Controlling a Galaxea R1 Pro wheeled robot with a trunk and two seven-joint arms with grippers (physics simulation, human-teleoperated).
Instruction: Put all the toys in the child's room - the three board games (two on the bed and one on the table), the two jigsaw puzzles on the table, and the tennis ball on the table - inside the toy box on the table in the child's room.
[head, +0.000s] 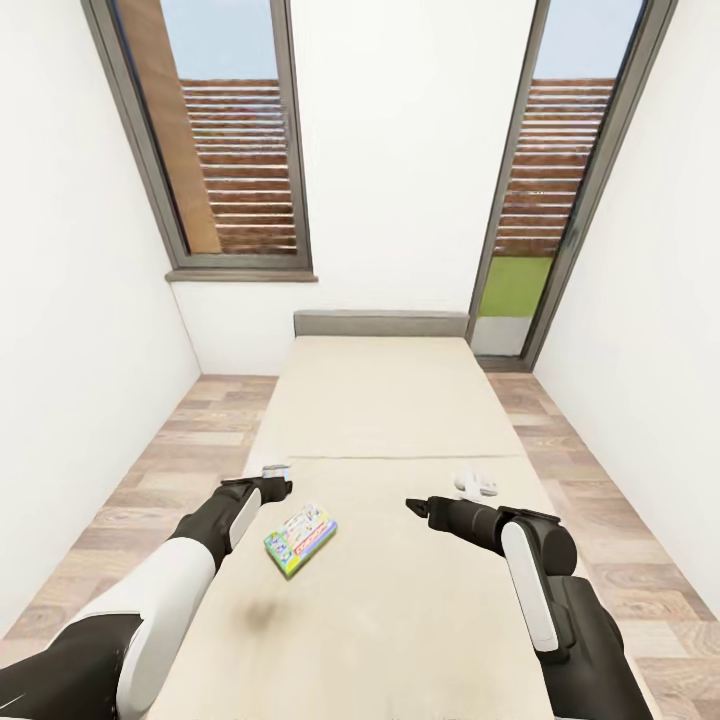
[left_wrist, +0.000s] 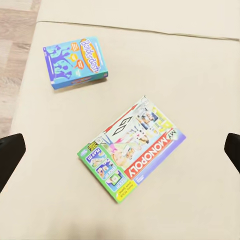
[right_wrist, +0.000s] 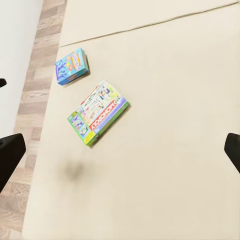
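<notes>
Two of the board games lie on the cream bed (head: 390, 400). A multicoloured Monopoly box (head: 300, 539) (left_wrist: 132, 150) (right_wrist: 98, 112) rests flat near the mattress's left side. A light blue box (left_wrist: 77, 62) (right_wrist: 72, 65) lies just beyond it, close to the bed's left edge; in the head view it (head: 276, 468) peeks out behind my left gripper. My left gripper (head: 270, 487) (left_wrist: 120, 155) hovers open above the Monopoly box, holding nothing. To the right of that box my right gripper (head: 420, 508) (right_wrist: 120, 155) hangs open over bare mattress.
Wood-plank floor (head: 170, 450) runs down both sides of the bed between white walls. A window (head: 225, 130) and a glass door (head: 540, 200) stand behind the grey headboard (head: 380, 323). A small white part of my own arm shows past my right wrist.
</notes>
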